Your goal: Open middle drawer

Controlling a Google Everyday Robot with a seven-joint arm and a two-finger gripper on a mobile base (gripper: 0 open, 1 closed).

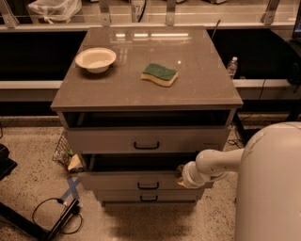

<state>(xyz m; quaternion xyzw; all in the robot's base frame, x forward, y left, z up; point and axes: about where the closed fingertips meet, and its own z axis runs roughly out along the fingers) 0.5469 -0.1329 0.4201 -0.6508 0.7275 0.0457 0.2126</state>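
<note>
Nearest, at the lower right, is the robot's rounded white body (270, 188). Its pale arm (216, 164) reaches left from it towards the cabinet. The gripper (180, 172) sits at the arm's end, right at the top edge of the middle drawer (117, 180), to the right of centre. It is dark and partly hidden behind the wrist, so I cannot tell whether it is open, closed or holding anything.

On the speckled floor to the left lie a black cable (47, 212) and a cross of blue tape (70, 188).

The middle drawer is the second of three in the cabinet. It stands partly open, with its front jutting forward of the drawer above and a dark gap showing over its top edge. The front is plain, flat and grey-beige, wide and shallow. A small dark bar handle (148, 186) sits at its centre, and the gripper is up and to the right of it. Just under it is the bottom drawer (122, 196), which shows as a narrow strip. Above, the top drawer (103, 140) is also open a little, with a dark slot beneath the countertop (141, 94).

On the glossy brown top a green and yellow sponge (160, 74) lies near the middle. A pale bowl (95, 59) stands well apart from it at the back left. Farther back a small bottle (232, 67) stands to the right and a plastic bag (54, 8) sits at the upper left.
</note>
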